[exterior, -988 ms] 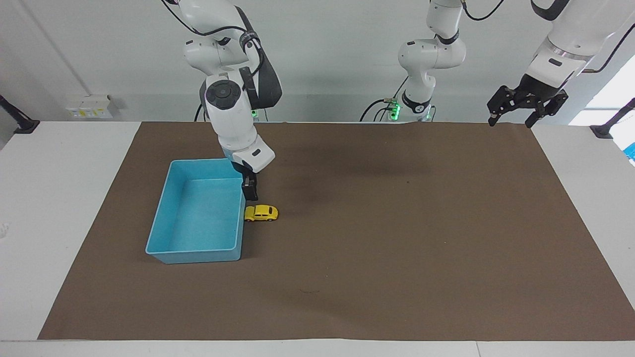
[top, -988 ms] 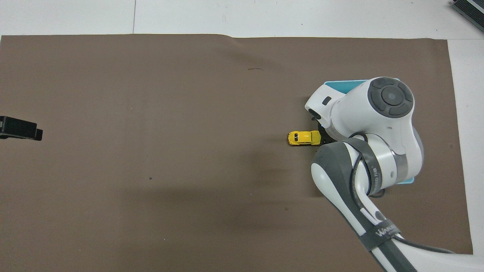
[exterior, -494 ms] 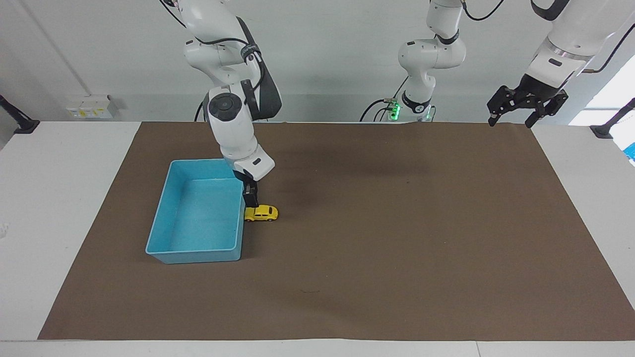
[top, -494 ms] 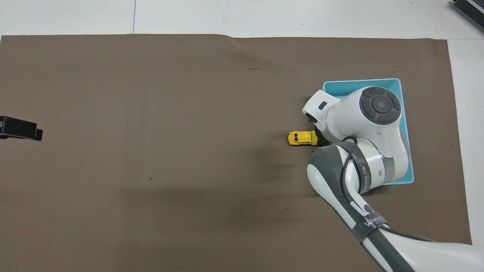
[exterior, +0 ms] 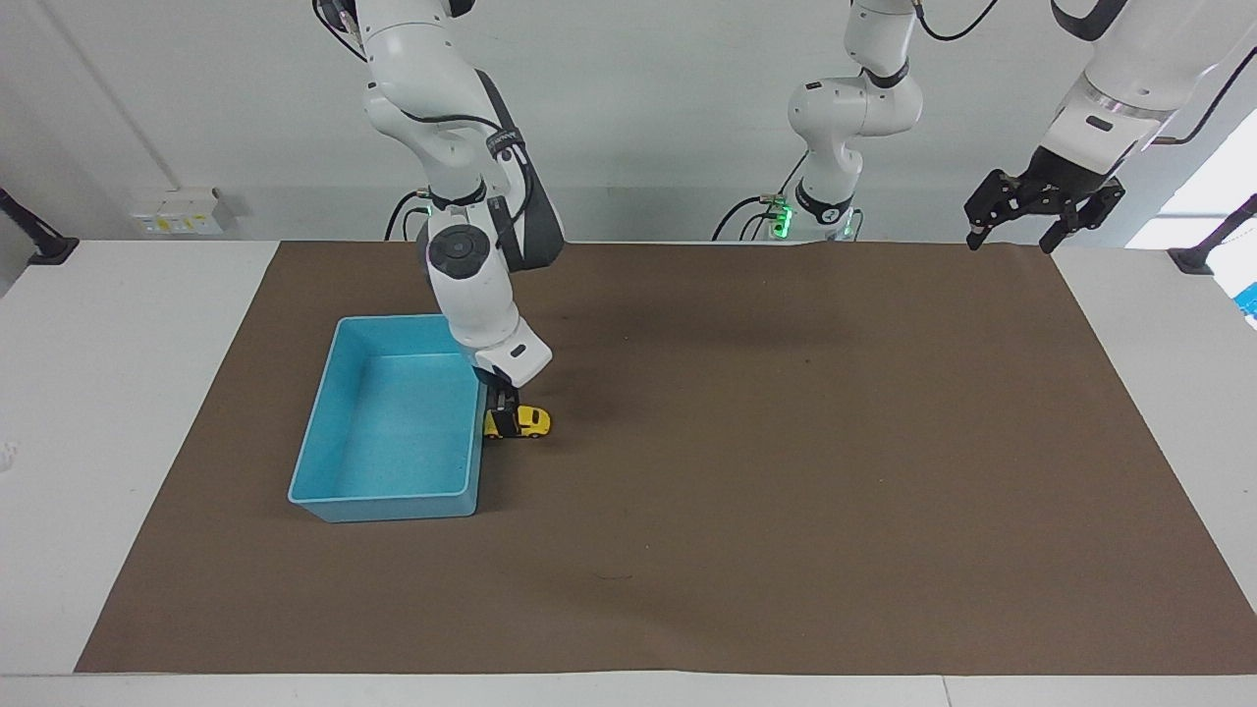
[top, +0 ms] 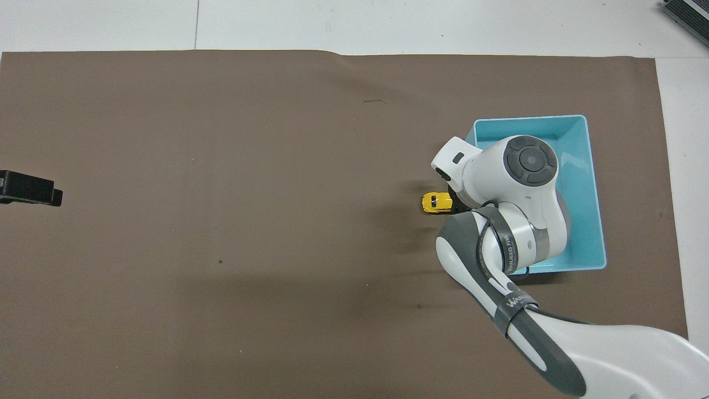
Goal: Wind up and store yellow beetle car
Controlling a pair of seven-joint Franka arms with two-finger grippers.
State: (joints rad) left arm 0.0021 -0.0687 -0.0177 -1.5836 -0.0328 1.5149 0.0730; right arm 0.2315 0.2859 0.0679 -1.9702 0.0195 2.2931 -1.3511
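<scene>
The yellow beetle car [exterior: 531,420] stands on the brown mat right beside the blue tray [exterior: 393,507], on the tray's side toward the left arm's end of the table. My right gripper [exterior: 504,420] is down at the car's tray-side end, with a dark finger in front of the car's body. In the overhead view the car [top: 435,202] pokes out from under the right wrist, next to the tray [top: 579,166]. My left gripper [exterior: 1010,241] waits open and empty, raised over the mat's corner at the left arm's end; it also shows in the overhead view [top: 29,188].
The brown mat [exterior: 786,471] covers most of the white table. The blue tray holds nothing. A small dark mark [exterior: 611,576] lies on the mat farther from the robots than the car.
My right gripper has come down from above the car to the car's level beside the tray. The car and the left arm have not moved.
</scene>
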